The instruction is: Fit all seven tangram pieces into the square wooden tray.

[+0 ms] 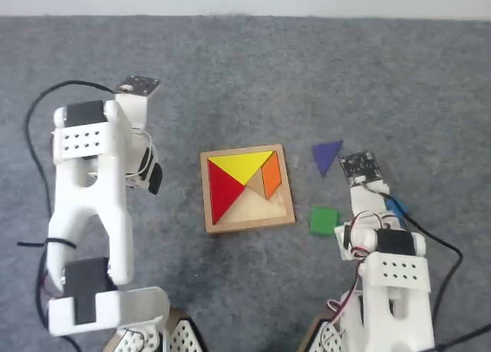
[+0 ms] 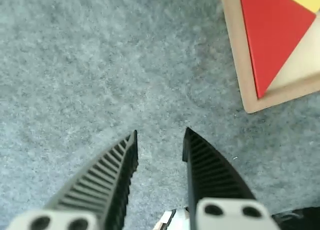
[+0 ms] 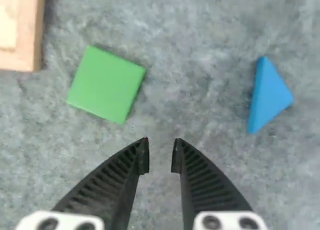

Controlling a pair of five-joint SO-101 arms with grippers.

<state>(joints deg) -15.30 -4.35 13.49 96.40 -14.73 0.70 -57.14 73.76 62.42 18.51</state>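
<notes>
From above: square wooden tray (image 1: 253,224) on grey counter (image 1: 230,83), yellow triangle (image 1: 242,166), red triangle (image 1: 222,192) and orange parallelogram (image 1: 271,176) inside, purple triangle (image 1: 326,156) and green square (image 1: 324,220) beside it. Left wrist: left gripper (image 2: 160,135) narrowly parted by tray corner. Right wrist: right gripper (image 3: 160,142) barely parted between green square and blue triangle (image 3: 267,94).

The surface (image 1: 230,76) is mottled grey, flecked lighter and darker, and at the centre of the high view the tray (image 1: 211,223) is pale natural wood with a yellow triangle (image 1: 240,166), a red triangle (image 1: 222,192) and an orange piece (image 1: 271,176) in it. Right of it, the purple triangle (image 1: 326,156), green square (image 1: 324,220) and blue triangle (image 3: 267,94) are each one plain colour. The left arm (image 1: 88,183) and right arm (image 1: 395,283) are white with black blocks and cables, and the left tool (image 2: 160,135) and right tool (image 3: 160,142) are black, finely ribbed on their inner faces.
</notes>
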